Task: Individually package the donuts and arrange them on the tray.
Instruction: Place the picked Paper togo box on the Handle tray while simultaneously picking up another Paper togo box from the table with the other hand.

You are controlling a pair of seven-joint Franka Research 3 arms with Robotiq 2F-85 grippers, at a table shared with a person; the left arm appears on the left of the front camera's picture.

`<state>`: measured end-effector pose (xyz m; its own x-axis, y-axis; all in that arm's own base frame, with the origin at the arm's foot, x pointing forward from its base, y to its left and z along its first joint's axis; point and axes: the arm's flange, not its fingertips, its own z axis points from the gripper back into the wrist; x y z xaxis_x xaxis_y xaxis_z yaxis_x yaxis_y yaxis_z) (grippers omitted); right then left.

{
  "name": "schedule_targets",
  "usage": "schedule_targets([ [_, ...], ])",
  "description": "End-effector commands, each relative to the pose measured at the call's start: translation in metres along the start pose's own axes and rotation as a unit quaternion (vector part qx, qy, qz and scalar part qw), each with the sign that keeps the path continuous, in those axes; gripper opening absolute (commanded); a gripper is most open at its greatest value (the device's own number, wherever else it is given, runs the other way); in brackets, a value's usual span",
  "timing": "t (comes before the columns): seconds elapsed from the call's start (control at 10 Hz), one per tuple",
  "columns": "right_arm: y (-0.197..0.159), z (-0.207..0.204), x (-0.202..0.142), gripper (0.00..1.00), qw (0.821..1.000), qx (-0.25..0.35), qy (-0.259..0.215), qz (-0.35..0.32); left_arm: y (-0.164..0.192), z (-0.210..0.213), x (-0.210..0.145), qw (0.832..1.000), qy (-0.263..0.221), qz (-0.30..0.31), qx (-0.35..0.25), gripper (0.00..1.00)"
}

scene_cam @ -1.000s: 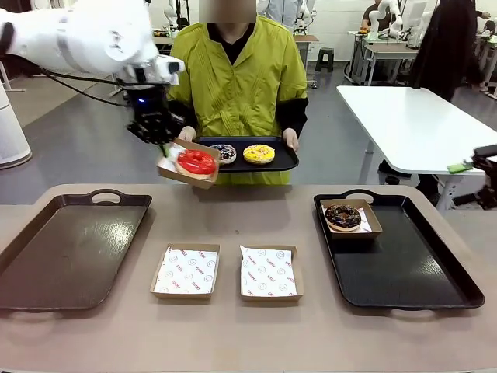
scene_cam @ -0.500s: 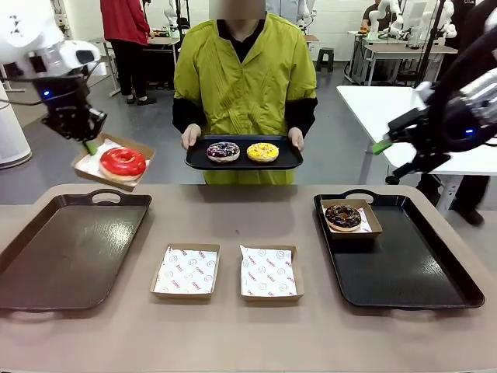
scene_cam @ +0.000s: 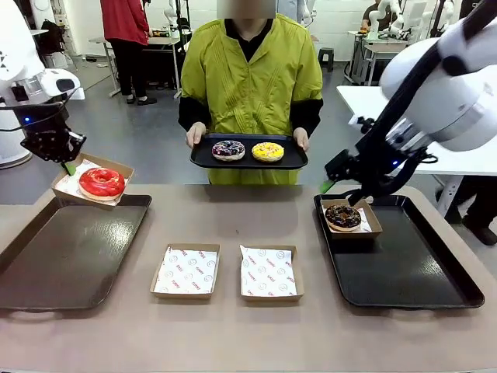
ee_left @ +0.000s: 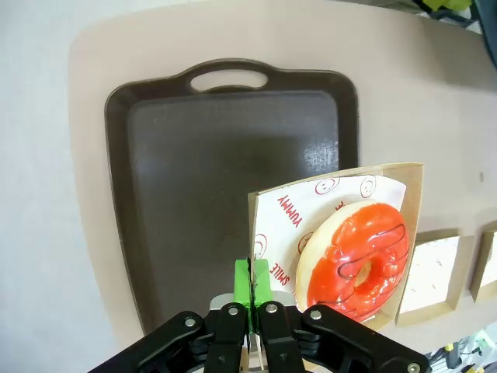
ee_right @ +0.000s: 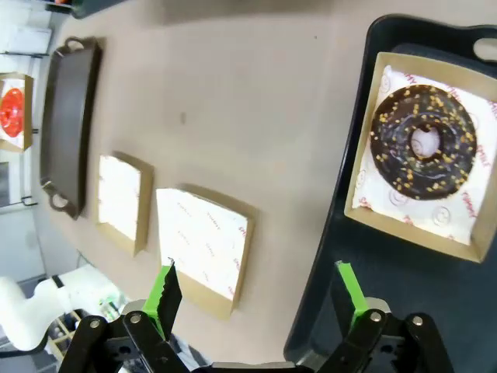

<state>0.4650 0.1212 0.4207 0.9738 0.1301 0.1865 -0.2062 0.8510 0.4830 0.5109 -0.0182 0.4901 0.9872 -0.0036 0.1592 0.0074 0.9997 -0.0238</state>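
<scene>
My left gripper (scene_cam: 67,162) is shut on the edge of a cardboard box (scene_cam: 71,183) holding the glossy red donut (scene_cam: 102,182), hanging tilted over the far edge of the left tray (scene_cam: 70,256). In the left wrist view the green pads (ee_left: 251,281) pinch the box wall beside the red donut (ee_left: 359,260). My right gripper (scene_cam: 338,183) stands open just above and left of the boxed chocolate sprinkled donut (scene_cam: 342,217) on the right tray (scene_cam: 411,268). The person holds a black tray (scene_cam: 248,163) with the drizzled donut (scene_cam: 228,149) and the yellow donut (scene_cam: 268,151).
Two paper-lined boxes, one on the left (scene_cam: 185,271) and one on the right (scene_cam: 268,272), lie with nothing in them mid-table between the trays. The left tray (ee_left: 217,179) is bare below the held box. The right wrist view shows the chocolate donut (ee_right: 423,142) and a lined box (ee_right: 206,245).
My left gripper carried the boxed red donut left and down, from near the person to the left tray's far edge. The right arm swung in from the right to above the boxed chocolate donut.
</scene>
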Motion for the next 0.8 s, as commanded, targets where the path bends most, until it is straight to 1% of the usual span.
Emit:
schedule_targets([
  [0.0, 0.0051, -0.0221, 0.0026, 1.0, 0.999, -0.032, 0.01, -0.007, 0.0072, -0.0083, 0.0007, 1.0, 0.001, 0.015, 0.023, 0.01],
  [0.1, 0.0077, -0.0273, 0.0021, 1.0, 1.0, -0.025, 0.018, -0.006, 0.0082, -0.0106, 0.0022, 0.999, 0.006, 0.015, 0.033, 0.01],
  [0.2, 0.0046, -0.0218, -0.0022, 1.0, 1.0, -0.001, 0.027, -0.006, 0.0066, -0.0058, -0.0003, 1.0, 0.005, 0.005, 0.007, 0.01],
  [0.3, 0.0064, -0.0274, 0.0004, 1.0, 1.0, -0.014, 0.015, 0.004, 0.0066, -0.0058, -0.0003, 1.0, 0.005, 0.005, 0.007, 0.01],
  [0.7, 0.0064, -0.0274, 0.0004, 1.0, 1.0, -0.014, 0.015, 0.004, 0.0066, -0.0058, -0.0003, 1.0, 0.005, 0.005, 0.007, 0.01],
])
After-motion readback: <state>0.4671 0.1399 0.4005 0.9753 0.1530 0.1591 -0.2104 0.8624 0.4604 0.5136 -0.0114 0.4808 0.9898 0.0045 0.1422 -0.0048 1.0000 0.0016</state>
